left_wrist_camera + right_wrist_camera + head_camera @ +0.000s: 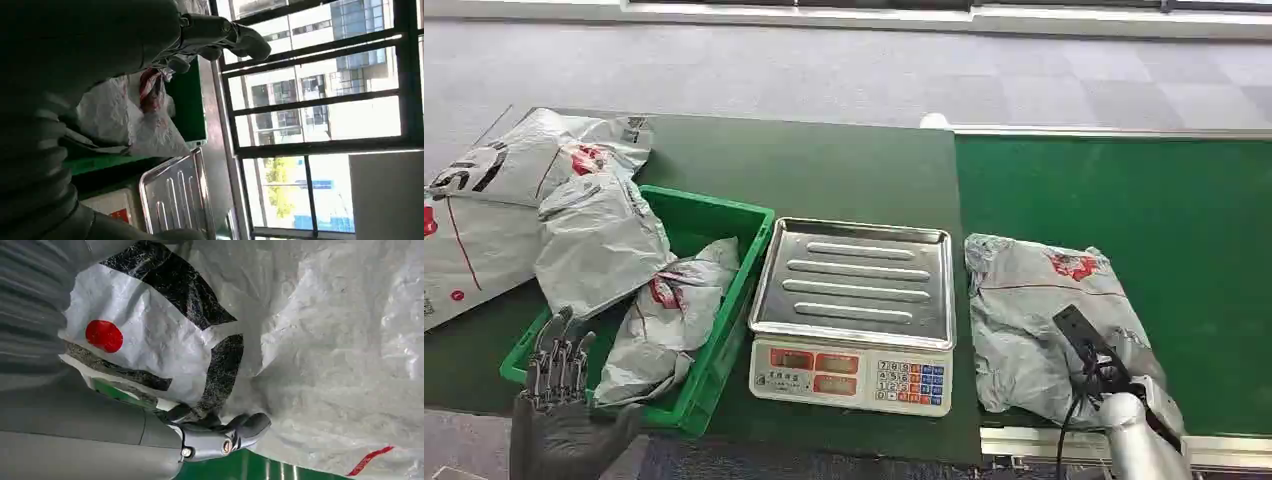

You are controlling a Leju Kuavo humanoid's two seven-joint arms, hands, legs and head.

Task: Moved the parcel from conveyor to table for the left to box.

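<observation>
So the green conveyor belt (pixel 1124 190) has the crinkly grey plastic parcel (pixel 1034 310) lying on it, and my right hand (pixel 220 432) is open at its near edge. I'd grab deeper before lifting. My left hand (pixel 559 400) hovers released by the green plastic crate (pixel 724 215).

I can read the number keys 1 to 9 on the keypad (pixel 890 381) of the scale (pixel 852 375) in front of me, but the small words on its front are too tiny for me to read. A big black mark that looks like an S or a 5 (pixel 466 172) is printed on the grey bag (pixel 484 215) at the far left, and I cannot tell which one it is. The parcel (pixel 1034 310) on the green belt has a red print (pixel 1072 265) on it, too blurry for me to read.
</observation>
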